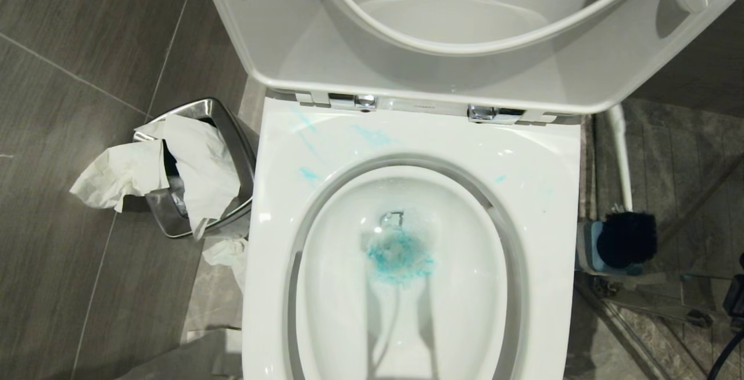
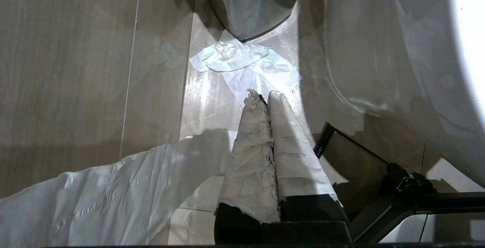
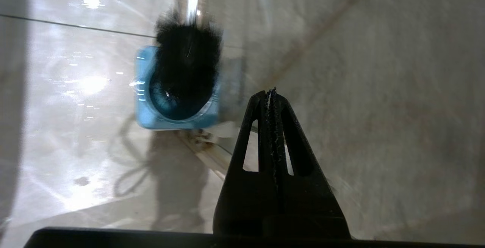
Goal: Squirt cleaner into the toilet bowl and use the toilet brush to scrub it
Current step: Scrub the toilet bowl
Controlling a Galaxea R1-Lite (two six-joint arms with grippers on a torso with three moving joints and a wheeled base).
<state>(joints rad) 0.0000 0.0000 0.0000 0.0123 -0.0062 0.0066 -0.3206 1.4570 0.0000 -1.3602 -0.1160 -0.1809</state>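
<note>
The glossy white ceramic toilet bowl (image 1: 540, 194) fills the middle of the head view, its white seat and lid (image 1: 465, 31) raised at the far side above two chrome hinges (image 1: 349, 101). Bright turquoise-blue cleaner (image 1: 400, 258) clouds the water at the bottom of the bowl, and thin smears of it streak the flat rim on the far left. The toilet brush (image 1: 626, 239), with a slim white handle and a round black bristle head, sits to the right of the bowl, its head resting in the square grey-and-blue holder (image 1: 588, 246) on the floor. The right gripper (image 3: 272, 94) hangs near the holder, apart from the brush, its black fingers pressed together on nothing. The left gripper (image 2: 265, 97), its fingers wrapped in white paper and closed, points at the tiled floor (image 2: 75, 69) left of the bowl, near a crumpled white tissue (image 2: 246, 64). Farther left stands a small steel waste bin (image 1: 232, 136) overflowing with white paper (image 1: 197, 165).
</note>
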